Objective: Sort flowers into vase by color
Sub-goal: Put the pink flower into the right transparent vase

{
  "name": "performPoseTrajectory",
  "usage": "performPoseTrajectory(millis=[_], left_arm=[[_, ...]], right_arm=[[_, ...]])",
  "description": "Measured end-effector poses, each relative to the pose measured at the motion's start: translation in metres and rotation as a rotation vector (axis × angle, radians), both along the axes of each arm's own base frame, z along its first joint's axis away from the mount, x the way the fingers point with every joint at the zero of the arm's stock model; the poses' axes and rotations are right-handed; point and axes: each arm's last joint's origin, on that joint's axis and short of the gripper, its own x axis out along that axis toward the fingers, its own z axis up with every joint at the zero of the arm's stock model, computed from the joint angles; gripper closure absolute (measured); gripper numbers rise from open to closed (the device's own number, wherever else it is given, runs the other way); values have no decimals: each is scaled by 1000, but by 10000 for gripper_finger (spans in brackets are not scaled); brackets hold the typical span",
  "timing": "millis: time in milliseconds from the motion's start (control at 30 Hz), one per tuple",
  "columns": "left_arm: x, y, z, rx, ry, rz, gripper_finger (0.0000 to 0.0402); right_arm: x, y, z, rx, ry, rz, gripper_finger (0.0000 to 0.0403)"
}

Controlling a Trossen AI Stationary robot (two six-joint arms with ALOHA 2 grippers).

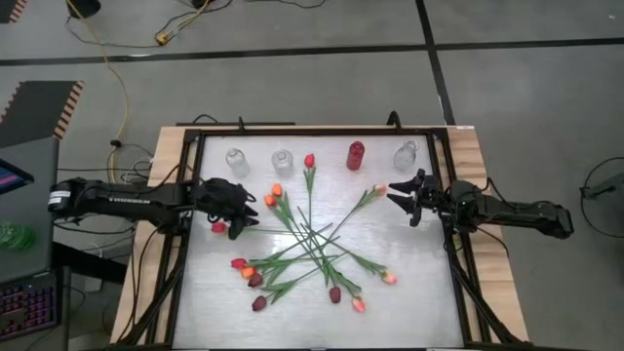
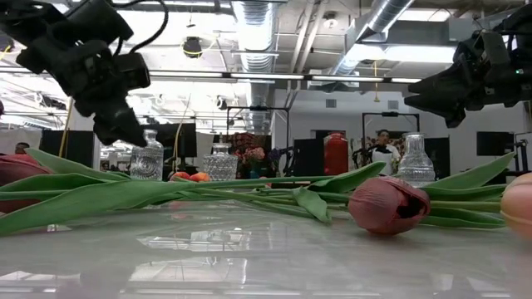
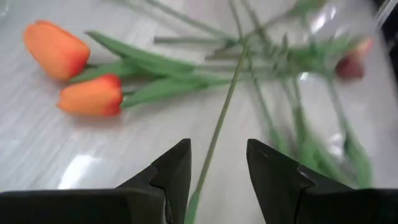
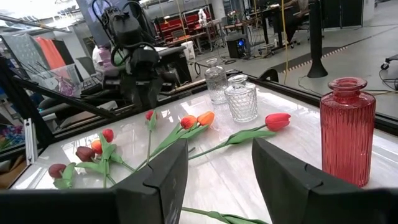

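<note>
White table (image 1: 409,292), tangled flowers (image 1: 312,244), left gripper (image 3: 217,171) jaws straddling blurred stem, right gripper (image 4: 219,168) jaws open.

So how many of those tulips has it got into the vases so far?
None that I can see. The clear vases and the red vase look empty, and the tulips lie on the table. The left tool has a stem between its fingers, not clearly gripped. The right tool hangs open. All sorting remains.

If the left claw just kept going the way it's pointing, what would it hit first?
Most likely the thin green stem that runs out from between the left gripper's open fingers. The two orange tulips lie off to one side. Depth is hard to judge.
</note>
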Motion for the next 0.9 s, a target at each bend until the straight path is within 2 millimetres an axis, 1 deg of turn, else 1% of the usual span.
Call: performPoseTrajectory(millis=[267, 500, 900], left_arm=[[1, -4, -13, 82, 121, -116, 259], [3, -10, -21, 161, 197, -137, 259], [3, -17, -34, 192, 308, -176, 259]], right_arm=[[0, 0, 0, 0, 0, 0, 196], [0, 0, 0, 0, 0, 0, 196], [0, 0, 0, 0, -1, 1, 196]])
